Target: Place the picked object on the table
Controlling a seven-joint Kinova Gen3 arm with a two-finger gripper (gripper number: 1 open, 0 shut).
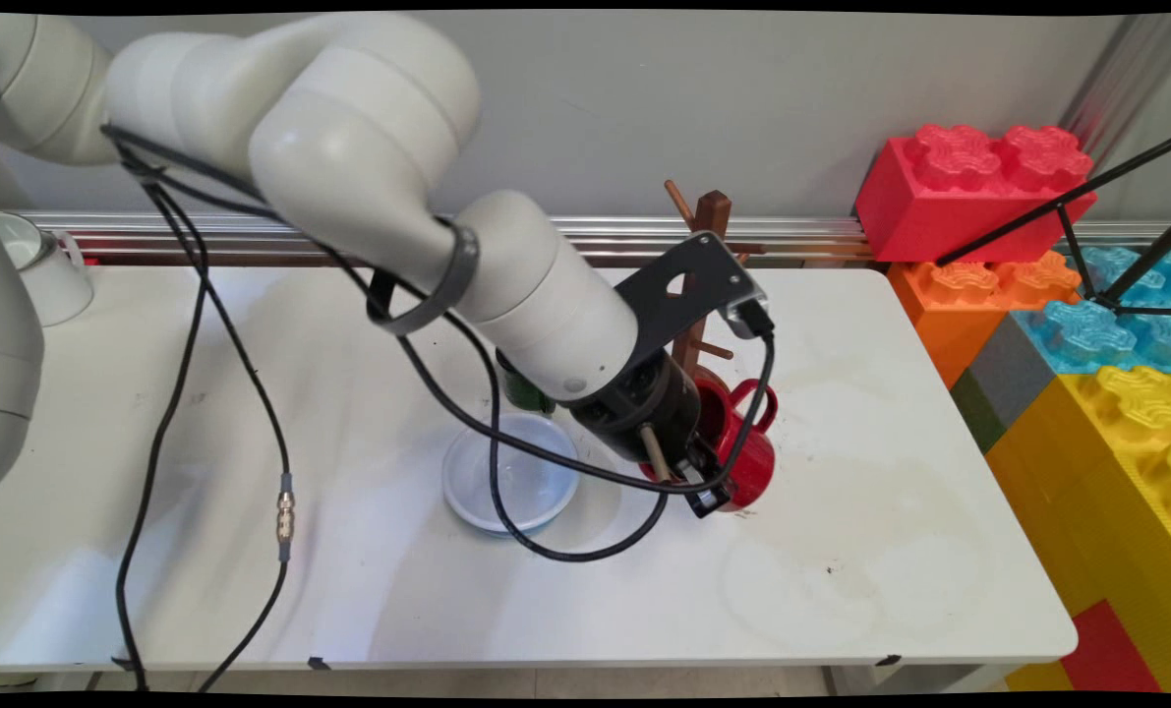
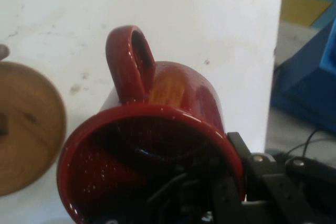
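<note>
The gripper (image 1: 705,492) clamps the rim of a red mug (image 1: 742,454), one finger (image 2: 231,192) inside the mouth and one outside the wall, the mug tilted just in front of the wooden rack (image 1: 705,285), right of the bowl (image 1: 511,474). Glazed and glossy, the mug looks rigid, moderately heavy, slippery and breakable. The rim or the handle (image 2: 131,61) seems the surest hold.

Mug (image 1: 747,457) right of bowl (image 1: 511,482)

No readable text, labels, brands or numbers anywhere in either view.
</note>
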